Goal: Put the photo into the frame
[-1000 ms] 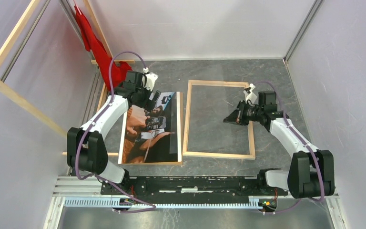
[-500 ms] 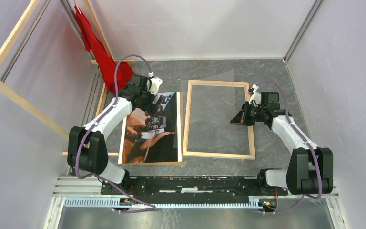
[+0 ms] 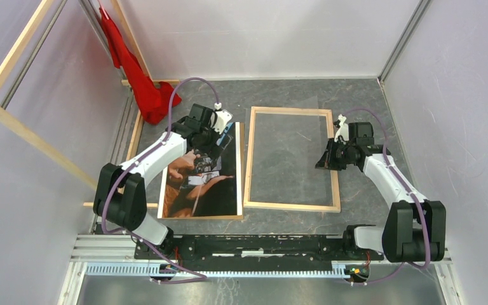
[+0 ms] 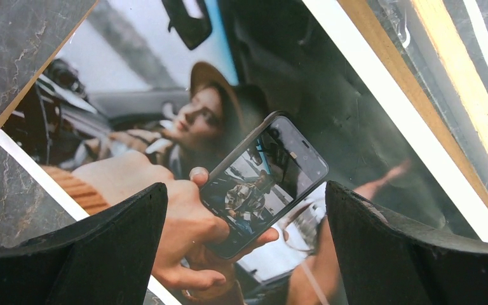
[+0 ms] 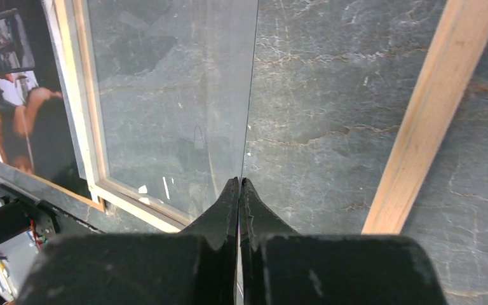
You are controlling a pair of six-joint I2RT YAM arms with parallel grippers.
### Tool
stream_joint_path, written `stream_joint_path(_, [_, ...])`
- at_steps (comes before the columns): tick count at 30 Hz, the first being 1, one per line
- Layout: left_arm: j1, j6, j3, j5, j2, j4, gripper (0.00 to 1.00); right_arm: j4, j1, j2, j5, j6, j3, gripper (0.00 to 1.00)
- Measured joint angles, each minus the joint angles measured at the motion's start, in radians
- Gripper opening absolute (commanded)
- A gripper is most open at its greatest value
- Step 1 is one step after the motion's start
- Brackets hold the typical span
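The left gripper (image 4: 244, 189) is held wide open just above the photo (image 3: 203, 181), which is laid flat, face up, just left of the frame (image 3: 292, 206). The right gripper (image 5: 239, 184) is clamped shut on a clear sheet's (image 5: 171, 108) edge over the frame's opening.

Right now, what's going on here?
The left pincer hangs open over the photo and is not gripping it. The photo lies face up on a brown board beside the frame. The right pincer is shut on the edge of a clear sheet over the frame. The photo is not yet in the frame.
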Motion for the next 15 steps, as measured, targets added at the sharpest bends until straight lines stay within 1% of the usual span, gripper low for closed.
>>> stream_joint_path(15, [-0.008,0.0,0.0,-0.006,0.0,0.0,1.0,-0.044,-0.001,-0.046,0.094,-0.01,0.0,0.0])
